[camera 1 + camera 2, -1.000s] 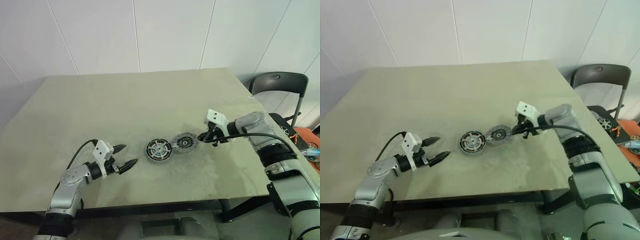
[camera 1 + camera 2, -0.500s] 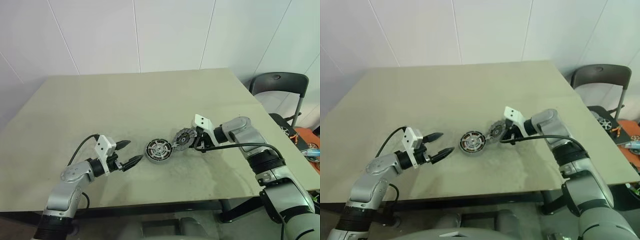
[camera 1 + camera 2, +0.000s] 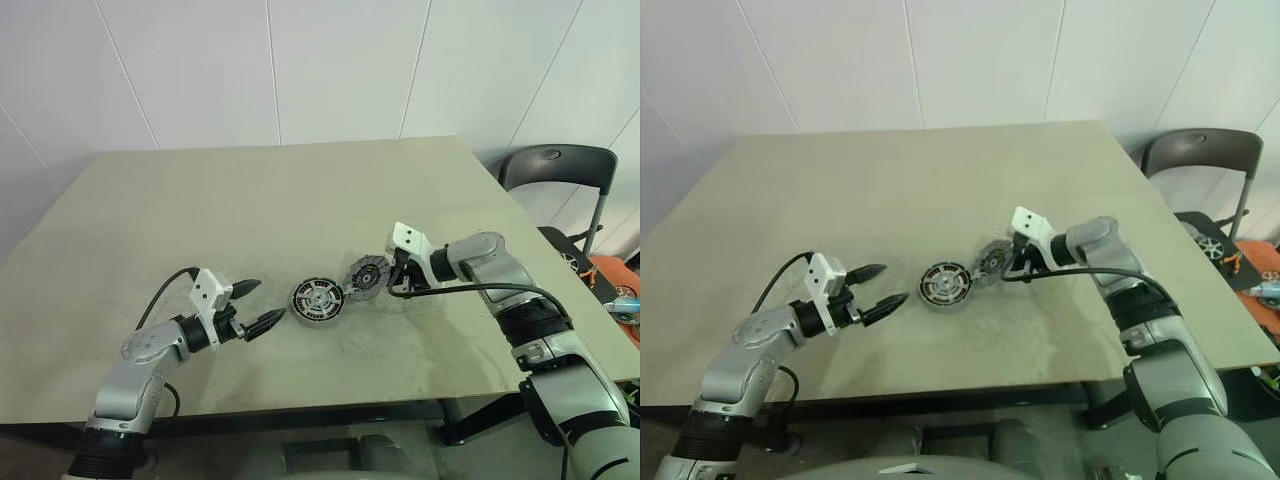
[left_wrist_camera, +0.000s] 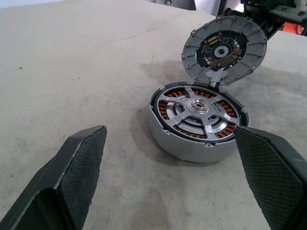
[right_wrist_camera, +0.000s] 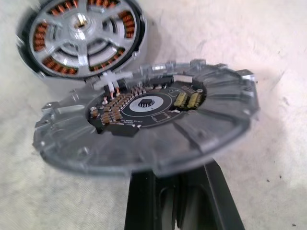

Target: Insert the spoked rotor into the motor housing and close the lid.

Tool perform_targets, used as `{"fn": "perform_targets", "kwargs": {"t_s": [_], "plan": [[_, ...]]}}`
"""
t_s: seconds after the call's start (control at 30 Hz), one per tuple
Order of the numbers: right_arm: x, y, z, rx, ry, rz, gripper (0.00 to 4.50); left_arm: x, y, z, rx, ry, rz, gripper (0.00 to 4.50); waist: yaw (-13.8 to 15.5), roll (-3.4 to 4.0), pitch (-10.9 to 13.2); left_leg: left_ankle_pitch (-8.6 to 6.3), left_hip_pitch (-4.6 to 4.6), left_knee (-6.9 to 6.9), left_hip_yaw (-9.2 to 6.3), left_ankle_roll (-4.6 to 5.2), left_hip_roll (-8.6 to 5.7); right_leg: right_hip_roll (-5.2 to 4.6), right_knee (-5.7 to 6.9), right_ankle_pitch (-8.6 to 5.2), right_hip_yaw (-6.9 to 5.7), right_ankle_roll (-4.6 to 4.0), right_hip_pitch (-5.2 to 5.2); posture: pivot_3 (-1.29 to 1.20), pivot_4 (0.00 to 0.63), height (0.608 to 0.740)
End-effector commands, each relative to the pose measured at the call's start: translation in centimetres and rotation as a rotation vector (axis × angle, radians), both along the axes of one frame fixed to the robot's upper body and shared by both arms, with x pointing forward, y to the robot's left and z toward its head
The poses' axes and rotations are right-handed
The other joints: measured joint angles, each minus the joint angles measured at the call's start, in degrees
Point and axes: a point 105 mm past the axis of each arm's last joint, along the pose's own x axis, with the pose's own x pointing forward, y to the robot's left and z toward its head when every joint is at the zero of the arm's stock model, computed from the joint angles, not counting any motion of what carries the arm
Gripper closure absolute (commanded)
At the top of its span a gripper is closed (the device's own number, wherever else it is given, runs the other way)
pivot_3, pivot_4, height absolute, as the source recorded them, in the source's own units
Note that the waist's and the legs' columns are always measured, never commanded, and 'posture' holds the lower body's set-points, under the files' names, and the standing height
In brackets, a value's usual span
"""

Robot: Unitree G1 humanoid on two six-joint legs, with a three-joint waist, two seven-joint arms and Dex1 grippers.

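Note:
The spoked rotor (image 4: 197, 108) lies spokes-up inside the light-grey motor housing (image 4: 189, 151), near the middle of the table (image 3: 200, 200). The round lid (image 3: 366, 275), hinged to the housing's right side, stands tilted up, its circuit face towards the rotor. My right gripper (image 3: 397, 277) is shut, its fingers (image 5: 175, 201) pressed against the lid's outer edge from below. My left gripper (image 3: 257, 305) hovers open just left of the housing, nothing between its fingers (image 4: 76, 167).
A black chair (image 3: 556, 168) stands beyond the table's right edge. Orange and white items (image 3: 620, 290) lie further right. Bare tabletop stretches behind and to the left of the housing.
The right gripper moved left against the lid, which rose from lying flat to tilted up. The left gripper lifted slightly and edged towards the housing, then held still.

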Motion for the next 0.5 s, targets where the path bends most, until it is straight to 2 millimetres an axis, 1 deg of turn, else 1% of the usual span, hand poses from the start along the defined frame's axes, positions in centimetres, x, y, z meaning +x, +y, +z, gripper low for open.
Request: {"fn": "perform_targets", "kwargs": {"t_s": [0.03,0.23,0.33,0.5], "plan": [[0.1,1.7,3.6,0.136,-0.055,0.055,4.46,0.3,-0.2,1.1,0.005,-0.048,-0.01,0.0,0.0,0.0,0.0,0.0,0.01,0.0,0.0,0.0,0.0,0.0,0.0,0.0,0.0,0.0,0.01,0.0,0.0,0.74],[-0.2,2.8,4.8,0.222,-0.048,0.073,4.46,0.2,-0.4,1.3,0.007,-0.051,-0.01,0.0,0.0,0.0,0.0,0.0,0.01,0.0,0.0,0.0,0.01,0.01,0.0,0.0,0.0,0.0,0.01,0.0,0.0,0.74],[-0.5,3.2,4.8,0.231,-0.043,0.084,4.46,0.1,-0.4,1.5,0.009,-0.053,-0.008,0.0,0.0,0.0,0.0,0.0,0.01,0.01,0.0,0.0,0.01,0.01,0.0,0.0,0.0,0.0,0.01,0.0,0.0,0.74],[-0.8,5.0,4.6,0.277,-0.025,0.094,4.46,0.2,-0.6,2.2,0.007,-0.056,-0.008,0.0,-0.2,0.0,0.0,0.0,0.02,-0.01,0.0,0.0,0.03,0.02,0.01,0.0,0.0,0.0,0.0,0.0,0.0,0.74]]}}
